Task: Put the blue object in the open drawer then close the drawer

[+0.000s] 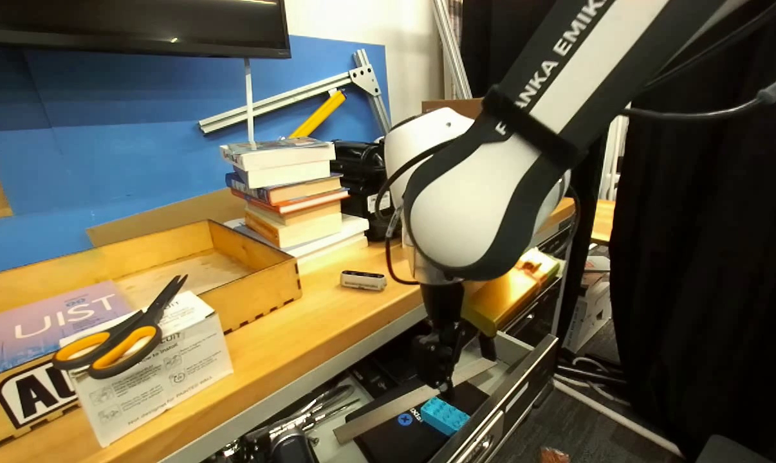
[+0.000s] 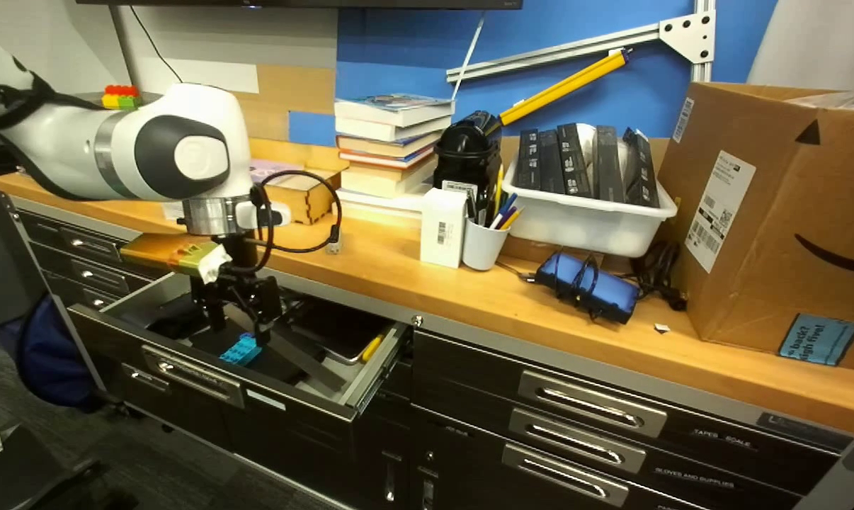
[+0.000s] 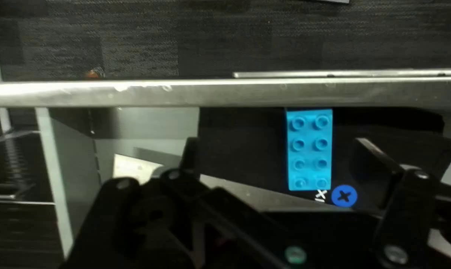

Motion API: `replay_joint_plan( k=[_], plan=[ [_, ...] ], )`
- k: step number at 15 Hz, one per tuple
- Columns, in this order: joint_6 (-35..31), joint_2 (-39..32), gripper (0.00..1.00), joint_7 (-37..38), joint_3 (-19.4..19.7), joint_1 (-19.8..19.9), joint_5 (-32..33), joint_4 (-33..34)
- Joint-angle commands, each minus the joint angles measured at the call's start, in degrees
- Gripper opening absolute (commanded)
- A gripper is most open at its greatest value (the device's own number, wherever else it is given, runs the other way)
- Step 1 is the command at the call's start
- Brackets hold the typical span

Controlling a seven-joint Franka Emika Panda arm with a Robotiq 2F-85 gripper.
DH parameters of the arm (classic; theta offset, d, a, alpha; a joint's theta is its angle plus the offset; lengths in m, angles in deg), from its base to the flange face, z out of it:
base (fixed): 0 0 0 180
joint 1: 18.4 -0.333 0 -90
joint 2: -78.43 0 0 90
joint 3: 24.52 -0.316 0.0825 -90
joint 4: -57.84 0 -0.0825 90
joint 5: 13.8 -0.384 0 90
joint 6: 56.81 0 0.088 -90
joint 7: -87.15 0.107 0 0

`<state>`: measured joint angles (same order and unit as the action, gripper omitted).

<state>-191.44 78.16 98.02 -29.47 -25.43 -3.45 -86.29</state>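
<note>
Blue eight-stud toy brick (image 3: 309, 149) in the pulled-out drawer (image 2: 314, 425), my gripper (image 3: 279, 151) near it.
I have it spread wide, gripping nothing; the brick lies studs up on a flat black item (image 3: 244, 145), just beside the drawer's silvery front strip (image 3: 135, 95).

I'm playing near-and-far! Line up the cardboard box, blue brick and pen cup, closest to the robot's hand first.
In an exterior view:
1. Blue brick: in the drawer, by the hand.
2. Pen cup: on the worktop.
3. Cardboard box: picture's right.
</note>
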Motion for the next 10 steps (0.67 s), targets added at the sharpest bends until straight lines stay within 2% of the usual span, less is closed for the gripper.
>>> replay_joint_plan(
  k=[1,2,5,10],
  plan=[
    [13.67,3.92,1.00,0.96,0.97,2.07,0.80,-0.66],
    [15.49,3.04,1.00,-0.77,1.17,2.44,0.25,-1.01],
    [9.75,-0.38,1.00,0.84,1.42,3.29,3.28,-3.17],
    [-4.20,-8.73,1.00,12.64,1.71,1.71,9.16,-4.61]
  ],
)
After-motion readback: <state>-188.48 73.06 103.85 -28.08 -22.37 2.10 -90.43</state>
